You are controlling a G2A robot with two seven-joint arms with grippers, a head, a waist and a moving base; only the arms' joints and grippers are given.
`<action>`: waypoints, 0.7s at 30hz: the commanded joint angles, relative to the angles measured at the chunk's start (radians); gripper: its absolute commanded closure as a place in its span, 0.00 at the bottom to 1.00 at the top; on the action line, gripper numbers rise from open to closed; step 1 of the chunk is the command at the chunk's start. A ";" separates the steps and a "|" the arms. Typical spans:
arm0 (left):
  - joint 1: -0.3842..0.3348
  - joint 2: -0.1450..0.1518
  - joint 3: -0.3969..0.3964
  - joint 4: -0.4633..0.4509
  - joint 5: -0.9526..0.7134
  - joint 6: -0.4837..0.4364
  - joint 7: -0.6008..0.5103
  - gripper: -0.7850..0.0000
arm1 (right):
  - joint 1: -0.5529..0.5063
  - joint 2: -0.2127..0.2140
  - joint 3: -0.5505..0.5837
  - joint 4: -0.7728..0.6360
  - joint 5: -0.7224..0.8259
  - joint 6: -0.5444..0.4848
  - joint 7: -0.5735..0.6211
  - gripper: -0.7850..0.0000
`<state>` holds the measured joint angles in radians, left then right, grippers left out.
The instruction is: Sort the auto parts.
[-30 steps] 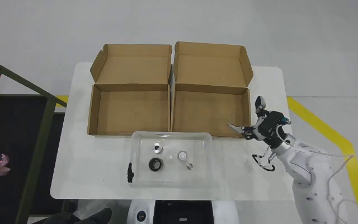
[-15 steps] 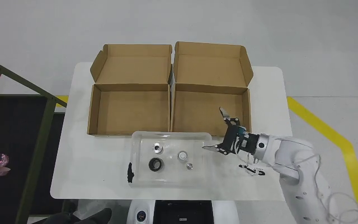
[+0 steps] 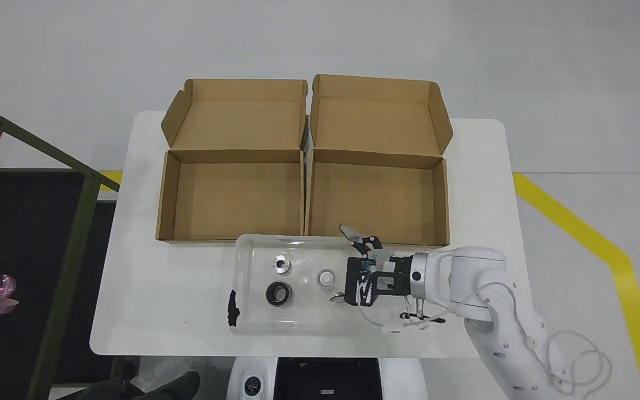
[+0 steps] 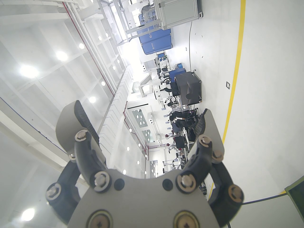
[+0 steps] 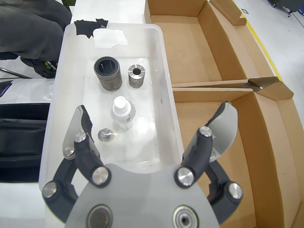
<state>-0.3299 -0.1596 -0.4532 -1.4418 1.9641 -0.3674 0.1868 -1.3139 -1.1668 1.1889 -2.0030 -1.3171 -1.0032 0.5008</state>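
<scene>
Right claw [image 5: 154,113] spread wide and empty over one end of the clear bin [image 5: 166,77], wrist view showing black bearing [image 5: 108,72], steel bushing [image 5: 136,75], white-capped part [image 5: 122,111] and small metal piece [image 5: 105,134] inside, top view placing bin on white counter [image 3: 150,300] before two cardboard boxes [image 3: 235,200], left claw [image 4: 141,111] open, aimed at the ceiling

Your left tool [image 4: 141,111] faces out into a big, bright hall. Its jaws stand wide apart, and the ribbed black pads [image 4: 82,117] are turned toward each other. Between the two fingers you see distant workstations [image 4: 177,129] crowded with equipment. Near them a dark, box-shaped cart [image 4: 188,88] stands on the pale floor [image 4: 266,96]. A yellow line [image 4: 237,60] curves along that floor. Farther off are a blue cabinet [image 4: 155,40] and a metal-framed enclosure [image 4: 175,1] with grey panels. Round ceiling lights [image 4: 28,71] glow among white beams, and a thin red pipe [image 4: 78,31] runs along them. A black cable [image 4: 261,199] trails off beside the tool's base.
</scene>
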 commanded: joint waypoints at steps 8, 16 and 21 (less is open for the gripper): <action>0.000 0.000 0.000 0.000 0.000 0.000 0.000 0.00 | 0.024 0.002 -0.087 0.006 -0.020 0.018 0.073 0.00; 0.000 0.000 0.000 0.000 0.000 0.000 0.000 0.00 | 0.046 0.003 -0.149 0.035 -0.023 0.029 0.095 0.00; 0.000 0.000 0.000 0.000 0.000 0.000 0.000 0.00 | 0.063 0.003 -0.167 0.063 -0.015 0.049 0.094 0.00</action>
<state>-0.3299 -0.1596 -0.4532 -1.4418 1.9641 -0.3674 0.1868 -1.2539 -1.1636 1.0239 -1.9447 -1.3329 -0.9578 0.5950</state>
